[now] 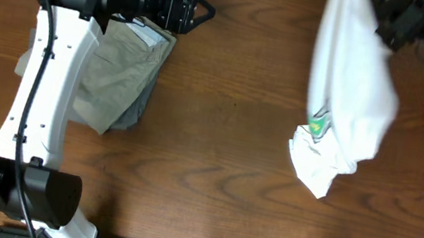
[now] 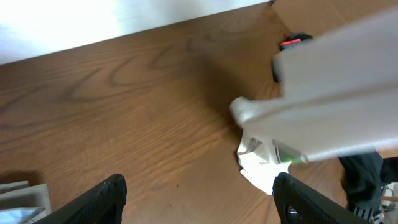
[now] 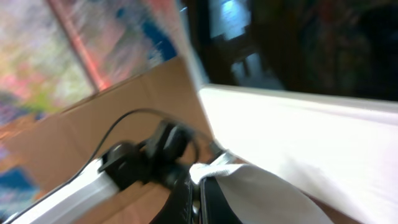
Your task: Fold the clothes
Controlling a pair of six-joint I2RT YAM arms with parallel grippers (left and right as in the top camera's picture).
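Right tool apparently pinches the limp white T-shirt, hanging crumpled; left tool stands spread.

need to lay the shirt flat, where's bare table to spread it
Widest bare wood is the middle of the table, between the khaki trousers and the hanging white T-shirt; the front strip is bare too. Crowded: far left, under the left arm.

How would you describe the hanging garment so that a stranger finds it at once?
Look at the right side of the wooden table from above. There a white T-shirt hangs from the right end effector, its lower end crumpled on the wood. It is the only white garment, with a small green print; the trousers at the left are khaki and grey.
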